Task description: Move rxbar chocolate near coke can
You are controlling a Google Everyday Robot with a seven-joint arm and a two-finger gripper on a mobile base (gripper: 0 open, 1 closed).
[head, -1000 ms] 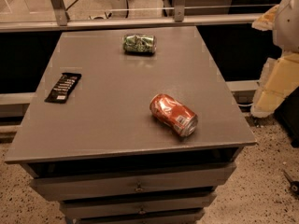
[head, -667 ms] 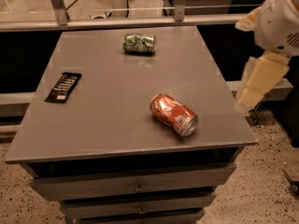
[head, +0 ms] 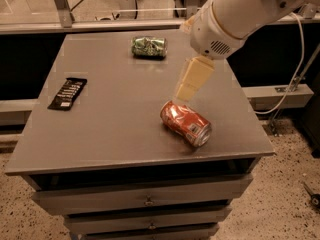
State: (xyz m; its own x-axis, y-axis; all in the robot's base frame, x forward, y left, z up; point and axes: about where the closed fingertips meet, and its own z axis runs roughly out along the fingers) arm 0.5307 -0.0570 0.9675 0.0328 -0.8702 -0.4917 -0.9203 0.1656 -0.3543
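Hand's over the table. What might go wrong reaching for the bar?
The hand hangs close to the dented red soda can lying on its side; a low sweep could clip and roll it. The flat black snack-bar wrapper lies flush near the grey table's edge, so a grasp may push it off.

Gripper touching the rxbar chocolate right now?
Apart. Camera view: the gripper hangs just above the coke can; the rxbar chocolate lies near the left edge, a wide stretch of table between them.
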